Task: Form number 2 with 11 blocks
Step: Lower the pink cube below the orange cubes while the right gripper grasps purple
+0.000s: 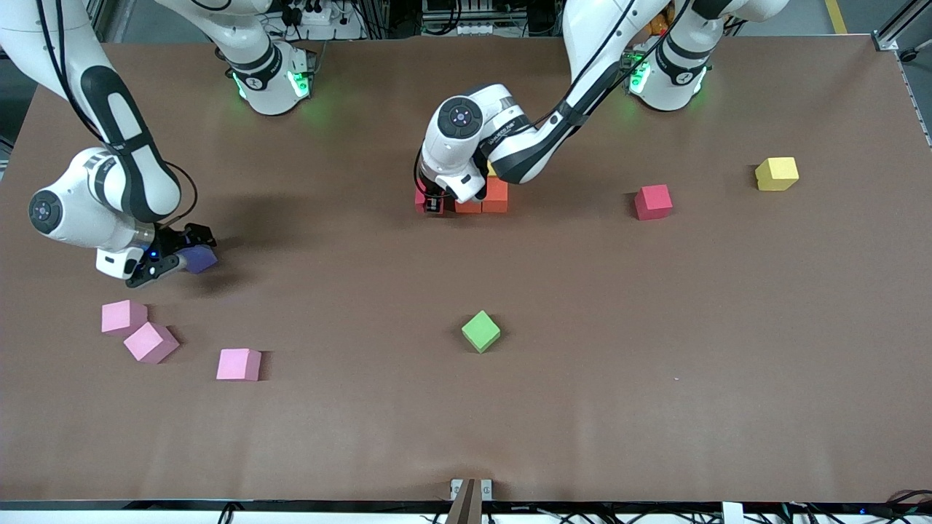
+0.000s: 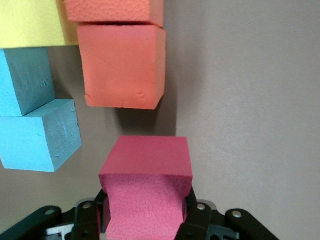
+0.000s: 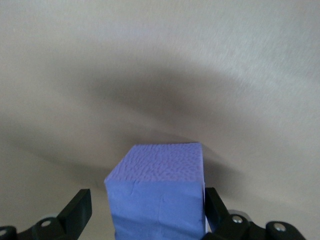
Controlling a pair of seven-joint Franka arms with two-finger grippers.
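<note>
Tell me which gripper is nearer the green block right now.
Left. The left gripper holds a red block at the cluster, farther from the camera than the green block; the right gripper sits toward the right arm's end.

White arms with black joint bands, black cables, green-lit bases, black jaws

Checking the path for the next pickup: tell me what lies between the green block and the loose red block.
Nothing: the front view shows bare table between the green block and the loose red block.
</note>
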